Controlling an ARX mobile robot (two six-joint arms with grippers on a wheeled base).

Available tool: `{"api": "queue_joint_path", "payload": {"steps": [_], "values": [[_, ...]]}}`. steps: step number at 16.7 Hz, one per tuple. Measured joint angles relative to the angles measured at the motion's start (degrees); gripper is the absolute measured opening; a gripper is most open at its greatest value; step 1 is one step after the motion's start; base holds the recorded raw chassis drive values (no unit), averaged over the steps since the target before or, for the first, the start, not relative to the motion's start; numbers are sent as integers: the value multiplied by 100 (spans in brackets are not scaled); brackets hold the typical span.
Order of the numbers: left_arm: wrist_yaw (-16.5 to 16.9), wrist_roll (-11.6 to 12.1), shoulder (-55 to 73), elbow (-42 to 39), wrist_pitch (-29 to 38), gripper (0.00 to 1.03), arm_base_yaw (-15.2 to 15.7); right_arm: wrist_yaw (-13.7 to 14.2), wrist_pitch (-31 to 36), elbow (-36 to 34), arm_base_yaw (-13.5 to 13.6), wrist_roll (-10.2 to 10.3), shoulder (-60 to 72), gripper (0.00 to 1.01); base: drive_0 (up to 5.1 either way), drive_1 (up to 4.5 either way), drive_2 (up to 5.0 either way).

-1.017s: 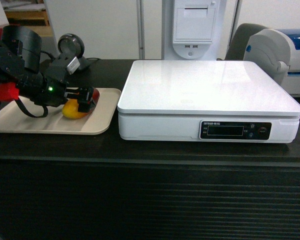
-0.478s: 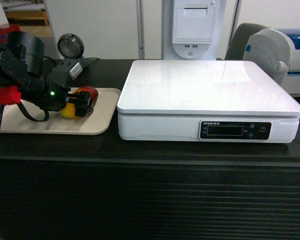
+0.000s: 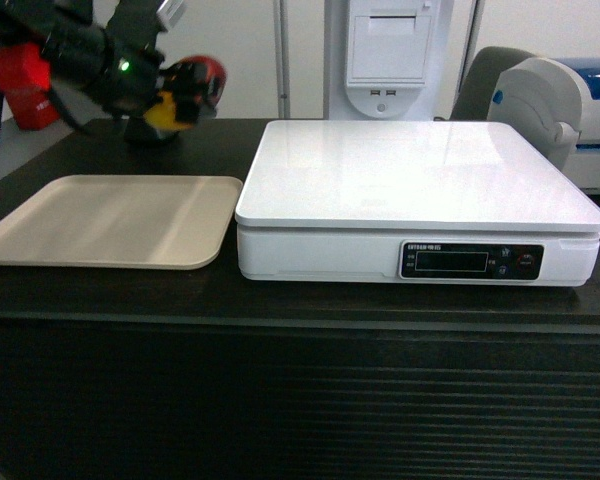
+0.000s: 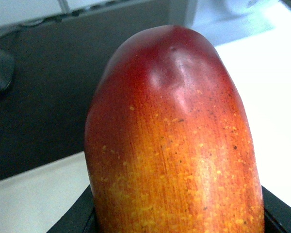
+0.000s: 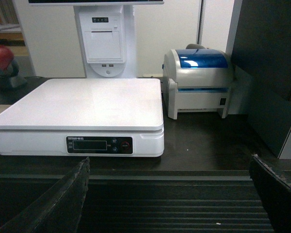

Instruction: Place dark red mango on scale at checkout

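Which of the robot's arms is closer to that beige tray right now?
The left. Its gripper holds the dark red mango in the air above the beige tray's far edge. The right gripper's fingers hang in front of the checkout, on the near side of the scale.

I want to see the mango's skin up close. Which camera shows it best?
The left wrist view: the dark red mango fills the frame, red fading to speckled orange. The head view shows it small, held in the left end effector. The right wrist view catches only a red sliver at its left edge.
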Motion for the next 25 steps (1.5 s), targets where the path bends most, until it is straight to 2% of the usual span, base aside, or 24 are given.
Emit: {"api": "queue_joint_path", "payload": {"steps": [2,6,11,12,15,19,20,22,23,24,25], "values": [[-17,-260,-170,173,57,57,-498,0,2,0,0,0,0,98,0,0,0],[-225,-553,35,503,-166,57,-1410,0,0,0,0,0,0,98,0,0,0],[-468,-778,992,1543,-863,57,-2061,0,0,0,0,0,0,98,0,0,0],[-608,-872,1285,1923,-1099,57,-2127,-2,0,0,0,0,0,98,0,0,0],[-675,-970,1554,2234,-1351,57,-2179,0,0,0,0,0,0,98,0,0,0],[-675,-957,1587,2363,-1569,56,-2210,0,2,0,0,0,0,98,0,0,0],[-625,-944,1587,2354,-1523,68,-2218,-2,0,0,0,0,0,98,0,0,0],[-560,-938,1585,2350,-1399,84,-2216,0,2,0,0,0,0,98,0,0,0],[-549,-935,1574,2350,-1335,97,-2216,0,0,0,0,0,0,98,0,0,0],[-546,-938,1550,2326,-1252,100,-2216,0,0,0,0,0,0,98,0,0,0],[-533,-973,1486,2234,-1086,97,-2203,0,0,0,0,0,0,98,0,0,0]]}}
